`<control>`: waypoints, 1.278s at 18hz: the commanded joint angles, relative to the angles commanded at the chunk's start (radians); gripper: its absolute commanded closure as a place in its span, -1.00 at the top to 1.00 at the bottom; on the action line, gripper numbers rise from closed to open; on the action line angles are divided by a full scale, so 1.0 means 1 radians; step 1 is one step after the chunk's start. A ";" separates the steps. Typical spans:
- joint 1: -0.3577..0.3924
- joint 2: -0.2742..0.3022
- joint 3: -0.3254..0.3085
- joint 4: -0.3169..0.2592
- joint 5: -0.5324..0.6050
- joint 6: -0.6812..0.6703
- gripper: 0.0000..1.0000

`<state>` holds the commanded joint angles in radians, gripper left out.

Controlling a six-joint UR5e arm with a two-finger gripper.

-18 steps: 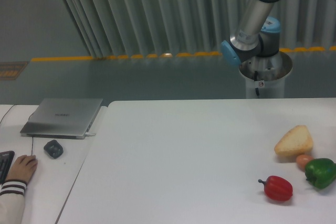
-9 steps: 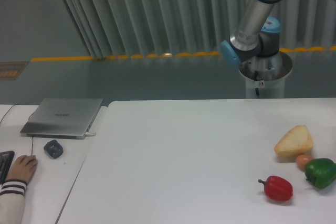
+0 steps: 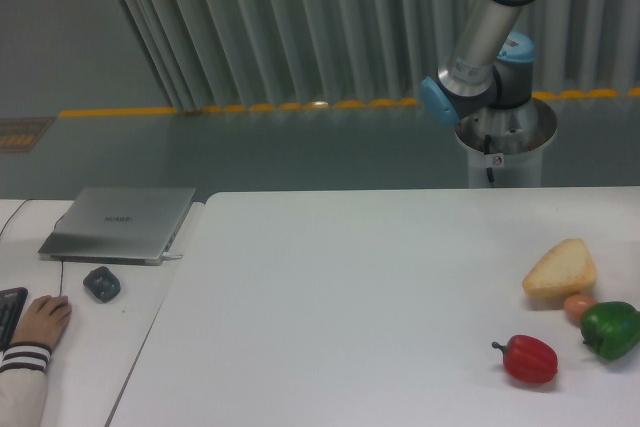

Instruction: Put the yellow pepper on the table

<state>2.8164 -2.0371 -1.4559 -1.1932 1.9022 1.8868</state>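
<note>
White surface [image 3: 350,287], red pepper [image 3: 528,359], green pepper [image 3: 610,329] and bread wedge [image 3: 560,268] near its right edge, yellow pepper and tool both out of view, arm [image 3: 490,37] above far edge

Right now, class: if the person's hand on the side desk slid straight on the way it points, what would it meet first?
Probably the silver laptop, though depth is unclear; the hand seems to aim just beside the dark mouse.
</note>
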 joint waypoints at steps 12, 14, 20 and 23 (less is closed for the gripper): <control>0.018 0.035 0.147 -0.198 -0.296 -0.319 -0.40; 0.012 0.035 0.147 -0.197 -0.299 -0.377 -0.40; -0.037 0.026 0.169 -0.174 -0.356 -0.638 -0.41; -0.040 0.028 0.169 -0.137 -0.442 -0.754 -0.41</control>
<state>2.7765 -2.0095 -1.2870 -1.3300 1.4606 1.1325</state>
